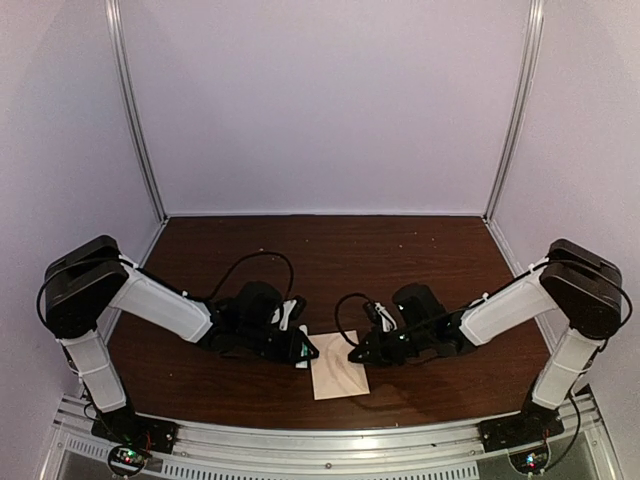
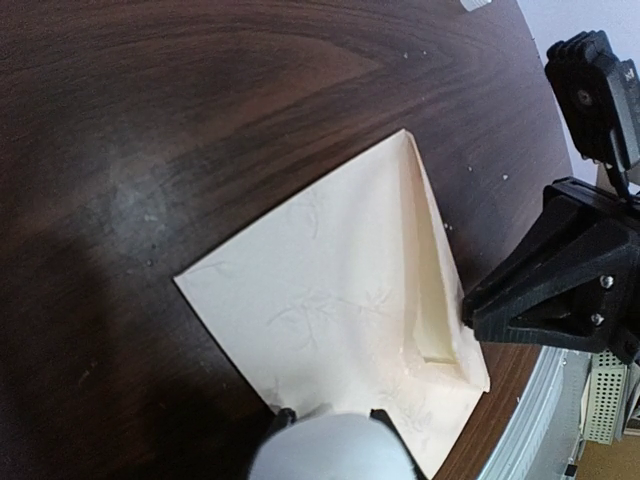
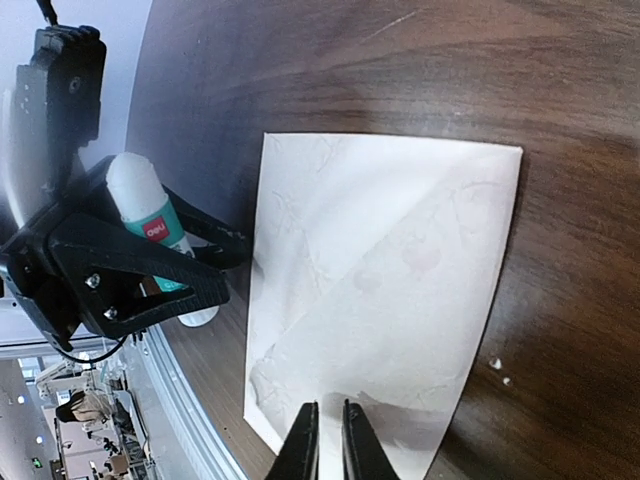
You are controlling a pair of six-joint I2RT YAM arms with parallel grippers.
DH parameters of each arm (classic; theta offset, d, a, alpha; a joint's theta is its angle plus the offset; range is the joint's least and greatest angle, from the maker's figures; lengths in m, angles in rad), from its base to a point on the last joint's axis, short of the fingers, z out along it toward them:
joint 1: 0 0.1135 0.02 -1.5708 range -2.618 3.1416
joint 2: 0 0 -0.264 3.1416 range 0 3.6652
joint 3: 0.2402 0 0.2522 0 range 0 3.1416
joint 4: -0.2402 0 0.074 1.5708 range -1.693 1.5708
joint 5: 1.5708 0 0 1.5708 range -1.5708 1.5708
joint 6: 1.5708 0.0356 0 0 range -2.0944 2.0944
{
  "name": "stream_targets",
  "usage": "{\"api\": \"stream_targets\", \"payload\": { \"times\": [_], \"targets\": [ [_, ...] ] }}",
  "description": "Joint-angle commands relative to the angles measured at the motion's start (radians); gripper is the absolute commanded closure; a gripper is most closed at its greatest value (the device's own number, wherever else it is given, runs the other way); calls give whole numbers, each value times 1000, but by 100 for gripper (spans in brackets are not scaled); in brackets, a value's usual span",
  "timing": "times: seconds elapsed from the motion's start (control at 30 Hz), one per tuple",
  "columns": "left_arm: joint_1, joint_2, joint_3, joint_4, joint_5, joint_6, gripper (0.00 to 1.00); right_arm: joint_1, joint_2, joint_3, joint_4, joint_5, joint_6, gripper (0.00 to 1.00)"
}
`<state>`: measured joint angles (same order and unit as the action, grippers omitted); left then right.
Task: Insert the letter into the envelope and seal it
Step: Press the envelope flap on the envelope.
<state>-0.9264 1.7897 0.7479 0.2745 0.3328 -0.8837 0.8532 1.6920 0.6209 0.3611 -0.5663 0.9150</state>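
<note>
The envelope [image 3: 390,280] lies flat on the table [image 3: 560,400], right under the tips of the right claw [image 3: 325,438] and just beside the left claw [image 1: 308,352], which is clamped on a glue stick [image 3: 150,222]. The right claw's fingers are nearly together with only a slit between them, and I honestly can't tell if they're biting the paper edge or just pressing on it. My worry is that the fold on that side looks puffed up, so any tug or slide probably skids or creases the light envelope instead of sealing it.
</note>
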Motion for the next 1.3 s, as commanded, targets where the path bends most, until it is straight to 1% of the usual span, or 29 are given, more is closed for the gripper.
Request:
{"api": "stream_targets", "payload": {
  "times": [0.0, 0.27, 0.43, 0.6, 0.97, 1.27],
  "targets": [
    [5, -27, 1, 17, 0, 0, 100, 4, 70, 32, 71, -40, -9, 91],
    [5, -24, -1, 20, 3, -2, 100, 19, 166, 47, 143, -79, 25, 92],
    [5, -20, 6, 17, 5, -1, 100, 48, 198, 56, 168, -87, 49, 92],
    [5, -14, 7, 17, 8, 0, 100, 50, 213, 53, 210, -79, 85, 93],
    [4, -9, -2, 22, 13, -3, 100, 50, 265, 103, 215, -70, 99, 94],
    [4, -9, -7, 30, 7, -9, 100, 59, 259, 108, 169, -79, 65, 94]
  ]
}}
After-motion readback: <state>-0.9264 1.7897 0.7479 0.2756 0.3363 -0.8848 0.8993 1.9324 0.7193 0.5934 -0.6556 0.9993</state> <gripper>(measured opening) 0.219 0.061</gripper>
